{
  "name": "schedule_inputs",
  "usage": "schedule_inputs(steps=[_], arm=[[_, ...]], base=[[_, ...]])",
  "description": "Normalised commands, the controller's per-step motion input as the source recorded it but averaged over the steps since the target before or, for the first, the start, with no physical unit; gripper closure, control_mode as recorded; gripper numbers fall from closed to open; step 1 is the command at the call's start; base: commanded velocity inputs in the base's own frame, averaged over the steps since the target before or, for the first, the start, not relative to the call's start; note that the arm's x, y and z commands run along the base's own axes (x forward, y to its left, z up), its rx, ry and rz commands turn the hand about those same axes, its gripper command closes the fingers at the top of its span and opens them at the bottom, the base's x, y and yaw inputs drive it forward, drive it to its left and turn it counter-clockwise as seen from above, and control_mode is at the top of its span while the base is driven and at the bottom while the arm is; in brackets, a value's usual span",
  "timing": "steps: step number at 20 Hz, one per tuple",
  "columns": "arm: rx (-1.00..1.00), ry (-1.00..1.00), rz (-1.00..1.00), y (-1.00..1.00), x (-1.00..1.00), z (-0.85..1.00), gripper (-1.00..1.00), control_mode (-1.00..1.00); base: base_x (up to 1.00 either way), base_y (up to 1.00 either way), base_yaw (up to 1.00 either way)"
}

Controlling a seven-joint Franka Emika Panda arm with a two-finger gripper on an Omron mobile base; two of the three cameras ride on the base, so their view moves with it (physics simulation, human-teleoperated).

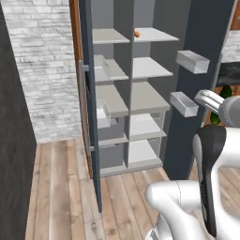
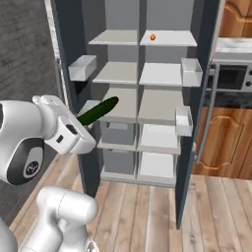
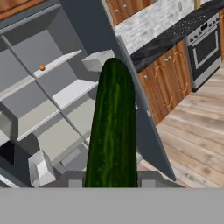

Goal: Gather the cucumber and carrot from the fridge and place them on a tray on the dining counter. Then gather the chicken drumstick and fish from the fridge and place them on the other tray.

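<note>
1. The pincer [image 3: 111, 183] is clamped on the cucumber [image 3: 112, 127], which sticks straight out from the hand, long and dark green.
2. In the right base view the cucumber [image 2: 98, 111] is in the air in front of the open fridge [image 2: 142, 19], at about the height of its middle shelves, tilted with its far end higher.
3. A small orange thing [image 2: 153, 37], perhaps the carrot, though too small to tell, lies on the top right shelf [image 2: 170, 39] of the fridge; it shows in the left base view [image 1: 137, 33] and the hand view [image 3: 42, 68] too.
4. Both fridge doors stand wide open, with clear bins [image 2: 191, 72] on their inner sides.
5. Beyond the fridge, the hand view shows wooden cabinets [image 3: 164, 92] under a dark counter [image 3: 175, 33], and an oven [image 3: 205, 46] set in beside them.
6. The floor [image 1: 61, 197] is pale wooden boards.
</note>
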Motion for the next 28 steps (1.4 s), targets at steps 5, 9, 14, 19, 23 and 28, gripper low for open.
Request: schedule_inputs(steps=[5,9,14,19,23,28], arm=[[0.0,0.0,0.0,0.0,0.0,0.0,1.0,1.0],[0.0,0.0,0.0,0.0,0.0,0.0,1.0,1.0],[0.0,0.0,0.0,0.0,0.0,0.0,1.0,1.0],[0.0,0.0,0.0,0.0,0.0,0.0,1.0,1.0],[0.0,0.0,0.0,0.0,0.0,0.0,1.0,1.0],[0.0,0.0,0.0,0.0,0.0,0.0,1.0,1.0]], base=[[-0.91,0.28,-0.11],[-0.96,0.27,-0.13],[-1.0,0.18,-0.14],[-1.0,0.09,-0.14],[-1.0,0.05,-0.14],[-1.0,0.04,-0.13]])
